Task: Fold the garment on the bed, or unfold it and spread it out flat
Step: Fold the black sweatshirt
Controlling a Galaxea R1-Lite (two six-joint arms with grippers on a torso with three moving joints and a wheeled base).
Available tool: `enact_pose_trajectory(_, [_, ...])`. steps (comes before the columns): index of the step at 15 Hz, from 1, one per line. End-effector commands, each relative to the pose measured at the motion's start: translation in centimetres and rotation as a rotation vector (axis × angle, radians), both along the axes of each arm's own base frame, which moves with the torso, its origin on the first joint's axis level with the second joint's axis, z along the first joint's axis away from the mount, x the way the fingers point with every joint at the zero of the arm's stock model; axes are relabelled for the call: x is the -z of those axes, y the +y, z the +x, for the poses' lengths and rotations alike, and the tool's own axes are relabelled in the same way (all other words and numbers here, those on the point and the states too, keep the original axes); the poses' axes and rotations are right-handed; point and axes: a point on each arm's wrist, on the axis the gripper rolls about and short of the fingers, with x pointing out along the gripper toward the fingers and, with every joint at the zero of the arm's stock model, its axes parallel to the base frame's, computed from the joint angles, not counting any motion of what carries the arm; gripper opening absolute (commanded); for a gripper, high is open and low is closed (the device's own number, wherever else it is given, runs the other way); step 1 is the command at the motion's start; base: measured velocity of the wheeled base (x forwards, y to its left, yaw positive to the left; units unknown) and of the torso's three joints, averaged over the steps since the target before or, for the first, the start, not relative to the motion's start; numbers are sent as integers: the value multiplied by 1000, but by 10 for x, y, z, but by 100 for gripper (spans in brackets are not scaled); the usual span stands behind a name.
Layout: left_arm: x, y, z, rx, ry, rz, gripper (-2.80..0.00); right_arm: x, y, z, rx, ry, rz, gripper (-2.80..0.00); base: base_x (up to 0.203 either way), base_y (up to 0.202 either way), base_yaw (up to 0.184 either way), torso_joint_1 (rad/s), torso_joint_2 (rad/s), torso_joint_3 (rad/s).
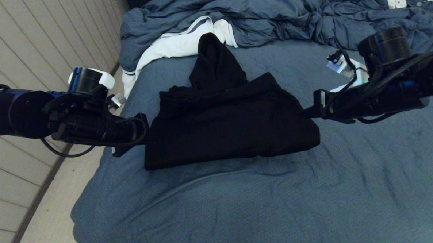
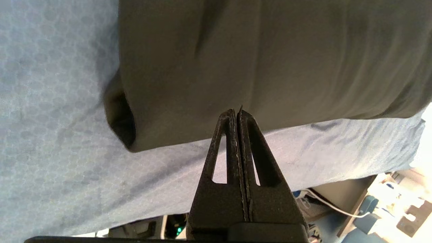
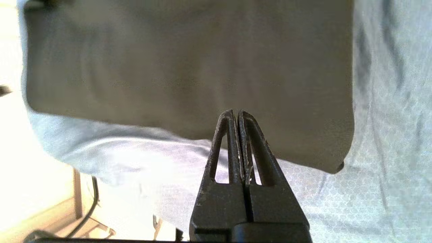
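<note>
Black hoodie point(image 1: 231, 124) folded into a compact block on the bed point(image 1: 242, 200), one gripper at each side.

Its hood points toward the rumpled comforter point(image 1: 270, 17) and a white cloth point(image 1: 176, 43). The left gripper point(image 2: 238, 113) and the right gripper point(image 3: 236, 113) sit at the hoodie's side edges, fingers pressed together, gripping nothing.

Bedding, a wall and the floor around the work area.
Rumpled blue-grey comforter point(image 1: 270, 13) bunched at far end; white cloth point(image 1: 176, 44) with dark stripe tucked partly under it, draping off the left edge; panelled wall point(image 1: 34, 41) left; pale floor point(image 1: 49, 223) below.
</note>
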Motion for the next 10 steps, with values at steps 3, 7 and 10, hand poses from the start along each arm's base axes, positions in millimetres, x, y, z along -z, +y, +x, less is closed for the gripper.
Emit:
enact_pose_trajectory(3, [18,9,2,-53,48,47,-280,1,6,2,-60,-28,-66,-280,0,0,0,0,0,0])
enact_pose_trajectory(7, [23,7,13,-64,9,46,-280,6,4,10,-51,-27,-83,-280,0,0,0,0,0,0])
enact_pose_trajectory(10, [16,10,12,-140,-38,96,0,-3,2,2,-52,-55,-79,-280,0,0,0,0,0,0])
